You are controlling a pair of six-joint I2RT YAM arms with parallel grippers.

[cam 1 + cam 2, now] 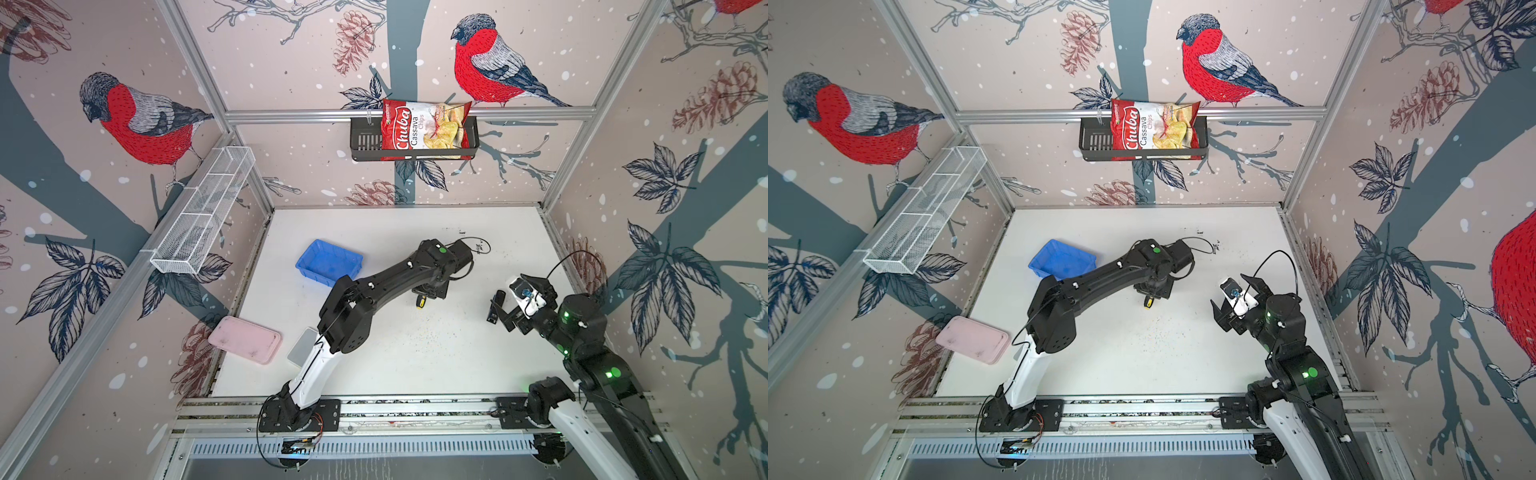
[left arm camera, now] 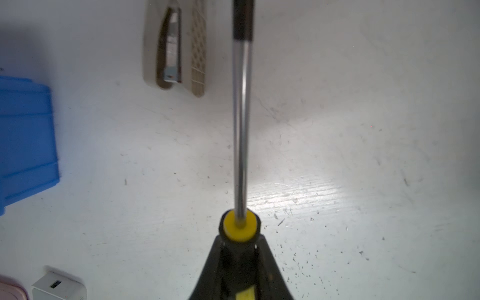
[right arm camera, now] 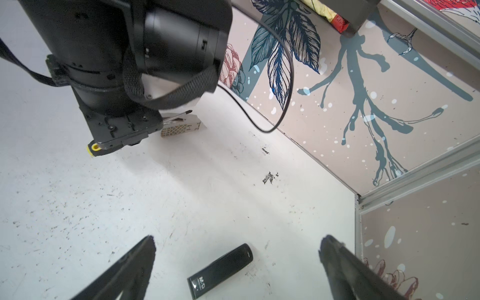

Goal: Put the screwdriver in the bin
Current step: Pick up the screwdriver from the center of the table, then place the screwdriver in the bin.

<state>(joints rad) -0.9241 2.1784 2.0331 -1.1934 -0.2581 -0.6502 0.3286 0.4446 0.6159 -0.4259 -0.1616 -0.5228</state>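
Observation:
My left gripper (image 2: 239,262) is shut on the black-and-yellow handle of the screwdriver (image 2: 241,130), whose metal shaft points straight away from the wrist camera. In both top views only the yellow handle end (image 1: 421,302) (image 1: 1148,302) shows under the left wrist. In the right wrist view the screwdriver (image 3: 94,149) is held roughly level over the white table. The blue bin (image 1: 328,262) (image 1: 1061,259) (image 2: 26,135) stands apart, to the left of the left gripper. My right gripper (image 3: 236,241) (image 1: 511,294) is open at the right, over a black stapler (image 3: 220,270).
A beige stapler-like object (image 2: 176,46) (image 3: 179,127) lies beyond the screwdriver's tip. A pink tray (image 1: 245,338) and a small white box (image 2: 59,288) sit at the front left. A white wire basket (image 1: 203,212) and a black rack (image 1: 361,141) with a chips bag hang on the walls.

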